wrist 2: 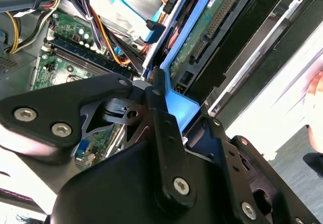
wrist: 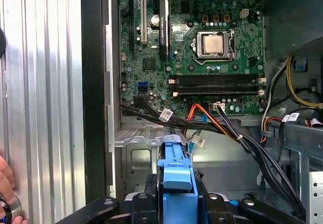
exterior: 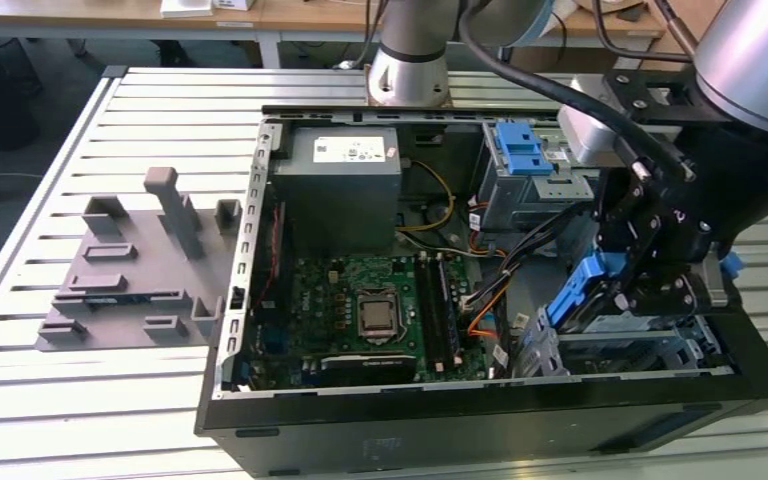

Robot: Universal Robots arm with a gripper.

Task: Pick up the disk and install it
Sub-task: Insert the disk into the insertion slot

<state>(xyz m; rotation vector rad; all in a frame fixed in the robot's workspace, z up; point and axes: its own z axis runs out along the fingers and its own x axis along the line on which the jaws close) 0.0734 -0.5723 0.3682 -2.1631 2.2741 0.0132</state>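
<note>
Pincer (exterior: 651, 285) clamped on disk (exterior: 582, 292) (blue rails showing), held edge-down over cage (exterior: 638, 345) in case (exterior: 491, 420) corner, probably lined up so rails meet cage slot; seating depth unclear.

Your gripper (exterior: 644, 290) low inside the open computer case (exterior: 491, 420), at the exterior view's right, fingers closed on the disk (exterior: 582, 300) by its blue rail, above the drive cage (exterior: 638, 345), motherboard (exterior: 371, 320) beside, grey fixture (exterior: 137, 270) on the slatted table (exterior: 37, 400).
</note>
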